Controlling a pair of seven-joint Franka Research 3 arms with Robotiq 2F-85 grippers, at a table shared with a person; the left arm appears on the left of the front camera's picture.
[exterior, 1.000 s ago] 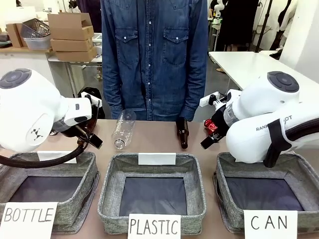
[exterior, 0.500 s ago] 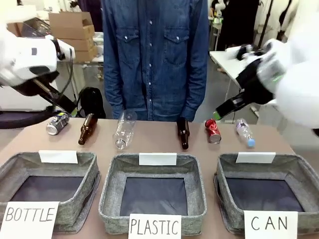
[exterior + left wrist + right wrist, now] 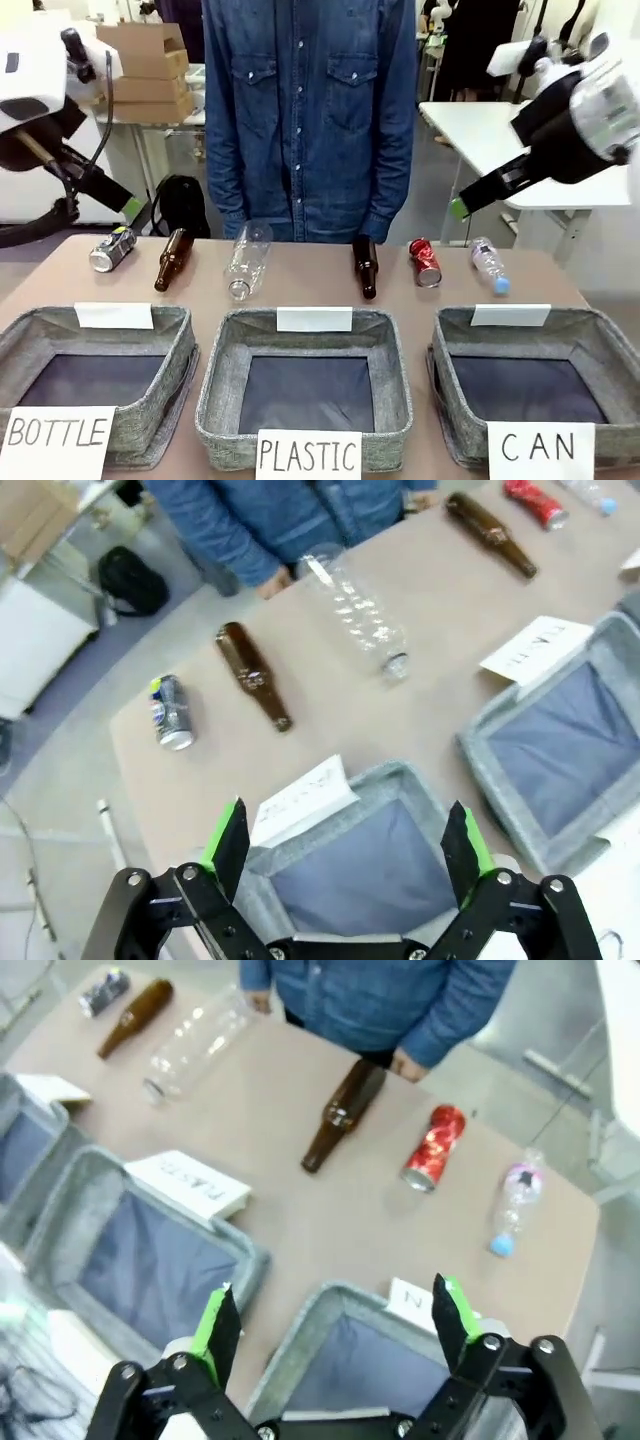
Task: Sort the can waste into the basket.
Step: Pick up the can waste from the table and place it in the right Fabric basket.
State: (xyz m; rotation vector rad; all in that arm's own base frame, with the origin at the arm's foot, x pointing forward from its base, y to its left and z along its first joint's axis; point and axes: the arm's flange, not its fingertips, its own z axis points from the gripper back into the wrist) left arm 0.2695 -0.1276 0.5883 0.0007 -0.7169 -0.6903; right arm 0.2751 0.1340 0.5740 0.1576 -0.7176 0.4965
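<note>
The shiny red dented can point(image 3: 427, 262) lies on the table's far right, between a brown bottle and a small clear bottle; I also see it in the wrist views point(image 3: 433, 1147) point(image 3: 530, 500). The dark can point(image 3: 112, 248) with silver ends lies at the far left point(image 3: 170, 712) point(image 3: 103, 992). The grey basket point(image 3: 447, 345) carded "CAN" stands at the front right, nothing in it. My right gripper point(image 3: 460, 206) hangs open high above that basket point(image 3: 292, 1352), its jaws wide point(image 3: 335, 1325). My left gripper point(image 3: 128, 206) is raised at the left, open and holding nothing point(image 3: 345, 845).
Baskets marked "BOTTLE" point(image 3: 185, 335) and "PLASTIC" point(image 3: 215, 345) stand in front. Two brown bottles point(image 3: 172, 259) point(image 3: 364, 265), a large clear bottle point(image 3: 247, 258) and a small clear bottle point(image 3: 487, 264) lie in the far row. A person in denim point(image 3: 310, 110) stands at the far edge.
Both arms have lifted from low over the table to high at the sides, uncovering the row of cans and bottles. Both grippers stay open.
</note>
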